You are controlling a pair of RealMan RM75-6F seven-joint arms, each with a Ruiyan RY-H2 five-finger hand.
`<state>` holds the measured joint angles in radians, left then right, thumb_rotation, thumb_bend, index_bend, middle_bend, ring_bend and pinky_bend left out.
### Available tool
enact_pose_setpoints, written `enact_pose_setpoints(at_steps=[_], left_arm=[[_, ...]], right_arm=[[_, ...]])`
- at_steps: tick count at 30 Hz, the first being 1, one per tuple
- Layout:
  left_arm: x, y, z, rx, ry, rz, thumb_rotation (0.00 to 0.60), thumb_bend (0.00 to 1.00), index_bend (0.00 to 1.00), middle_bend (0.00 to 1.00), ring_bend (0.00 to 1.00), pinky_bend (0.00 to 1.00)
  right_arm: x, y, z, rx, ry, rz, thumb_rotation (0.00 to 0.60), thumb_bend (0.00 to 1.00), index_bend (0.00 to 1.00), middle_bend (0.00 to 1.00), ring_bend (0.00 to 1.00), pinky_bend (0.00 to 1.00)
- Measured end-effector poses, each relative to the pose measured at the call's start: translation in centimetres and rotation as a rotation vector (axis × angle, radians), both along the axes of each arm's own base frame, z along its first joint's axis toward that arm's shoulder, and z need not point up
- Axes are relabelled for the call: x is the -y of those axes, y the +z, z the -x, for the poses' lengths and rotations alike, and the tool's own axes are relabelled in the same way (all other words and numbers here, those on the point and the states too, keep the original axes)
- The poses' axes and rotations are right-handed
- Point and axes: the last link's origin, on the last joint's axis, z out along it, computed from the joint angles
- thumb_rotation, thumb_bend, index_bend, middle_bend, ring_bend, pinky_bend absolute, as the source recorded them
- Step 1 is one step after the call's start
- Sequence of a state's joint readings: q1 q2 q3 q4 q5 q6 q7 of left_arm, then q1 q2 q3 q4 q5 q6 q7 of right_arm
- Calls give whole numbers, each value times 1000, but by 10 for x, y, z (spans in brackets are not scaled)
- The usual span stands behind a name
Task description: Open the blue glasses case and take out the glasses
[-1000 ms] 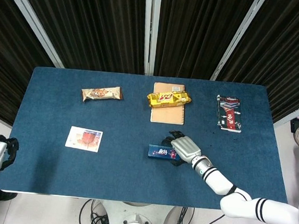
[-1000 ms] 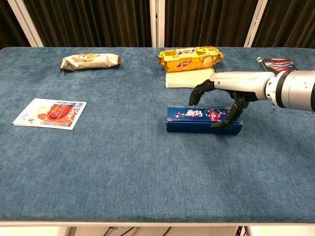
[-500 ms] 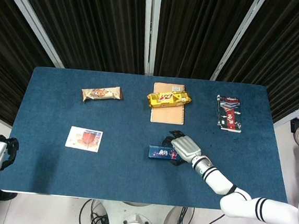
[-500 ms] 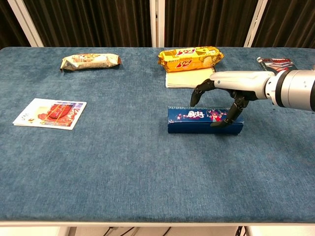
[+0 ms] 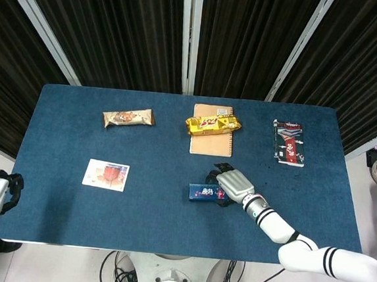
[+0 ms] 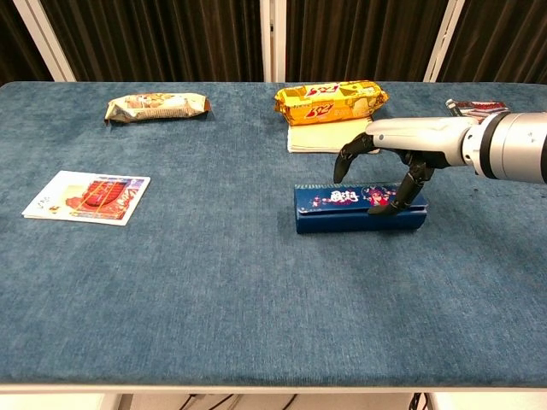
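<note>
Only the head view shows the left hand, off the table's left edge with dark fingers curled in, holding nothing. The chest view shows the right hand arched over 1 closed blue case, fingertips touching its right end, grip uncertain. The case lies right of centre, long axis left-right. Also 2 snack packs, 1 notebook, 1 card, 1 red pack.
</note>
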<state>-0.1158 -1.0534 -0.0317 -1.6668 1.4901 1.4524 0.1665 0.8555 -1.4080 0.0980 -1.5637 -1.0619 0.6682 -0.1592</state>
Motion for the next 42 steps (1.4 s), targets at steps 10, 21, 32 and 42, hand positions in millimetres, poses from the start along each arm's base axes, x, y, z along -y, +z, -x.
enact_pose_setpoints(at_steps=[10,21,32,42], left_arm=[[0,0,0,1,0,0,600,579,673,630,453,450],[0,0,0,2,0,1,600,580,673,630,453,450],[0,0,0,6,0,2,600,579,673,630,453,450],[1,1,0,9,0,2,600,580,673,630,452,450]], right_arm=[[13,0,-9,-5,4,-6,600,704,240,186,0,0],[29,-16,-21,-13,-2,-5,600,652,3,130,0,0],[38,-12,-29,21,18,129,600,434,15,121,0,0],[-12,13,-8,70,63,116,600,13,78,151,0,0]])
